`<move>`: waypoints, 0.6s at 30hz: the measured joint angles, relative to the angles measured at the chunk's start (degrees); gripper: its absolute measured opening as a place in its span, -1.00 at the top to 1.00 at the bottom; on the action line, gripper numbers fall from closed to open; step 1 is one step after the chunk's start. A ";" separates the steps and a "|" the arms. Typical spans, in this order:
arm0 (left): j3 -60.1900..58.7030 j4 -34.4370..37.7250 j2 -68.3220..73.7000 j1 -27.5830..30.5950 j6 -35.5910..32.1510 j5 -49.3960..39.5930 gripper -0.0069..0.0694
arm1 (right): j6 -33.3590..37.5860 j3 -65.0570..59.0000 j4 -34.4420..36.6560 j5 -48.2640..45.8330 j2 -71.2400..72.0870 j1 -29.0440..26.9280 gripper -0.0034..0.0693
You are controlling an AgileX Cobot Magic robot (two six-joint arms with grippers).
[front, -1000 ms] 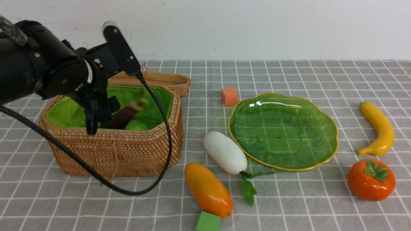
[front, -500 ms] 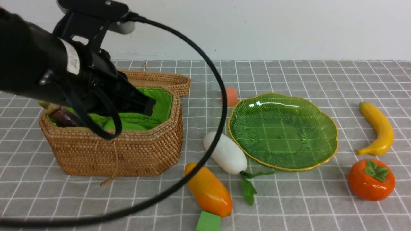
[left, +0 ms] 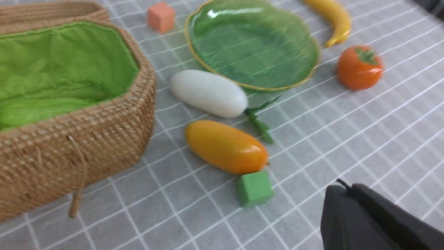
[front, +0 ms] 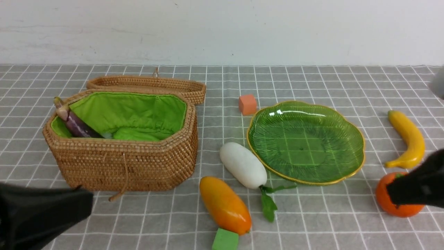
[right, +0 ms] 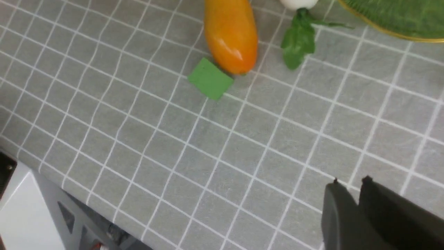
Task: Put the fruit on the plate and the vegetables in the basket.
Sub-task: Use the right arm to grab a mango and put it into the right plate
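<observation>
The wicker basket (front: 125, 163) stands open at the left, the purple eggplant (front: 74, 123) leaning inside against its green lining. The green plate (front: 305, 139) is empty. Between them lie the white radish (front: 242, 165) and the mango (front: 224, 205). At the far right are the banana (front: 407, 139) and the persimmon (front: 399, 205), which is partly covered by my right gripper (front: 392, 192). That gripper (right: 350, 184) is slightly open and empty above bare cloth. My left gripper (front: 88, 203) hangs high in front of the basket, shut (left: 338, 189) and also empty.
An orange cube (front: 247, 104) sits behind the plate. A green cube (front: 225, 240) touches the mango's near end. The basket's lid (front: 149, 83) lies open behind it. The table's near edge (right: 69, 187) shows in the right wrist view.
My left arm has let go of the eggplant in the basket, shut its gripper and drawn back and up to the near left. The right gripper has come in front of the persimmon.
</observation>
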State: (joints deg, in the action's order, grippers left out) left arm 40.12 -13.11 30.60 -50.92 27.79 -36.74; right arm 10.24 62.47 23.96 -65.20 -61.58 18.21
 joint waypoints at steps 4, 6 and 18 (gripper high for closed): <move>-5.84 0.31 -9.82 -0.24 0.52 2.99 0.85 | -2.61 7.65 -2.36 1.84 -12.53 8.98 0.65; -7.75 0.31 -13.72 -0.24 0.52 3.91 0.85 | -5.06 14.38 -6.80 2.38 -21.21 15.55 0.63; -8.44 -0.78 -16.08 -0.24 0.52 7.80 0.85 | -12.75 38.79 -20.74 -2.01 -54.63 28.03 -0.36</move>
State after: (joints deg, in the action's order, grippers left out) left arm 31.68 -13.89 14.52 -51.16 28.31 -28.94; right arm -2.51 101.27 3.22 -67.21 -116.22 46.24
